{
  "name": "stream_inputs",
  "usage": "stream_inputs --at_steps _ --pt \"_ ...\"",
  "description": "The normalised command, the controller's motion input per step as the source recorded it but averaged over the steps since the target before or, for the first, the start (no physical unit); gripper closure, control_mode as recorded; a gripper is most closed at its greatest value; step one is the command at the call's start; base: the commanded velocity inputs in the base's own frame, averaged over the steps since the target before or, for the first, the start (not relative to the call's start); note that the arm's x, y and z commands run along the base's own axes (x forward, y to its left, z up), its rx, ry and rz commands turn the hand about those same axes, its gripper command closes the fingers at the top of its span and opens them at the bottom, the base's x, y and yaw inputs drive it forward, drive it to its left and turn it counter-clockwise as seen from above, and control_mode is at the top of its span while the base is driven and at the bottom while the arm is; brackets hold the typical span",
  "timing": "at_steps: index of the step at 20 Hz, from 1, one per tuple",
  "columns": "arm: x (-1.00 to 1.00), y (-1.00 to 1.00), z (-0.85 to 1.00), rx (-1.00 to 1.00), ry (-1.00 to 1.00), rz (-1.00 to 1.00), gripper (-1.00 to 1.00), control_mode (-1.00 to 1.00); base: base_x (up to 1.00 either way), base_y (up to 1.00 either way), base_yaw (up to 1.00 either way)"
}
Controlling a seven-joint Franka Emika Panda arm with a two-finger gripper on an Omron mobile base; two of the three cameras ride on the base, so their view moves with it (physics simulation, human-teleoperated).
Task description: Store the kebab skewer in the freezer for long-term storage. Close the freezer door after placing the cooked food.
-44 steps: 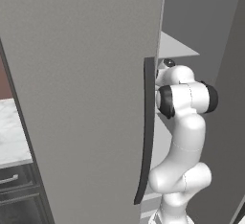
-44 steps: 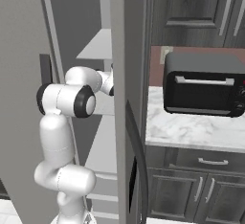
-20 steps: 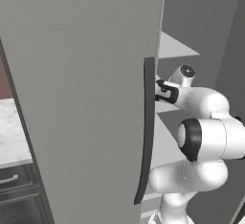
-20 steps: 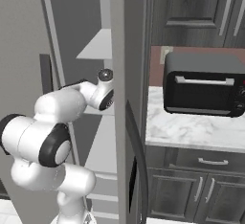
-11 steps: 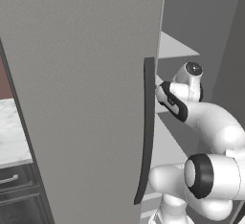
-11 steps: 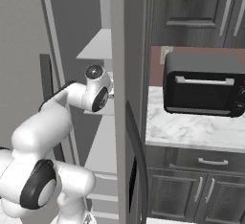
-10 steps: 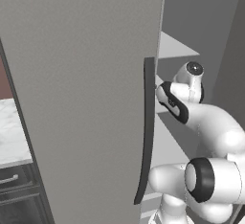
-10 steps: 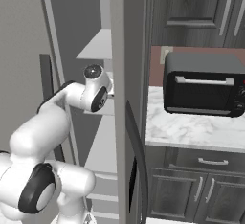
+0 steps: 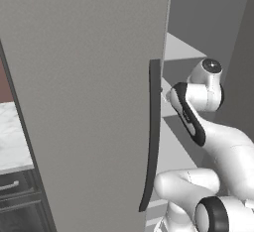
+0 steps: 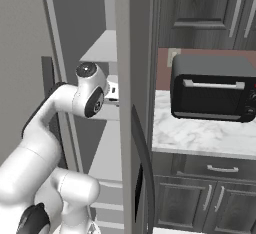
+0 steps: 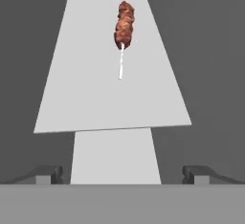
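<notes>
Since the earlier frames our arm has folded low and drawn its hand back from deep in the freezer (image 10: 95, 38). Our pincer (image 11: 122, 174) is spread wide, holding nothing; the kebab skewer (image 11: 124, 31) lies on a white shelf (image 11: 76, 89), so closing the freezer door (image 9: 84, 102) remains.

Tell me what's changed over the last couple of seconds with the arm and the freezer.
The arm folded down: its elbow dropped low while the hand stayed up at shelf height inside the freezer. The gripper is open and empty now, with the kebab skewer lying on a white shelf ahead of it. The freezer door stayed open, and the toaster oven did not move.
</notes>
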Motion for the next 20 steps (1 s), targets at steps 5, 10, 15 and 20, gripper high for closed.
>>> stream_inputs --at_steps 5,10,15,20 --pt "-0.79 0.35 0.26 0.0 0.02 -0.02 -1.0 -1.0 0.0 0.0 0.0" --pt "-0.82 0.35 0.38 0.0 0.01 -0.05 -1.0 -1.0 0.0 0.0 0.0" --pt "-0.64 0.26 0.49 0.0 0.05 -0.04 -1.0 -1.0 0.0 0.0 0.0" --pt "-0.66 0.19 0.38 0.0 0.1 -0.01 -1.0 -1.0 0.0 0.0 0.0"
